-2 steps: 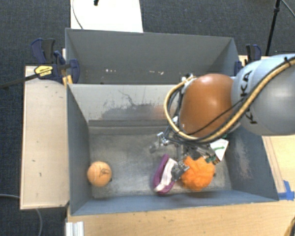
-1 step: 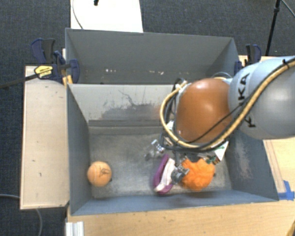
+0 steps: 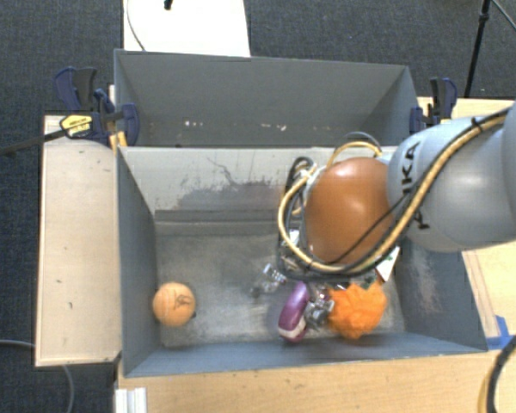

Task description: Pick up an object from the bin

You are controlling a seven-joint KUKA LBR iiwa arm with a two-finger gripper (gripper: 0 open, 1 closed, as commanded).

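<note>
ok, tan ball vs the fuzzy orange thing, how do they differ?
Tan ball is smooth and round; fuzzy orange thing is ragged and lumpy. Tan ball lies alone, front left; fuzzy orange thing sits front right, beside a purple object. Both lie on the bin floor near the front wall.

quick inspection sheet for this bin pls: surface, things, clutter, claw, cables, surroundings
surface: grey bin floor, scuffed
job's things: tan ball alone at front left; purple thing and fuzzy orange thing close together at front right
clutter: nothing seen
grippers: claw low over the purple thing, beneath the orange wrist cover
cables: yellow and black cables loop round the wrist cover
surroundings: dark carpet
</note>
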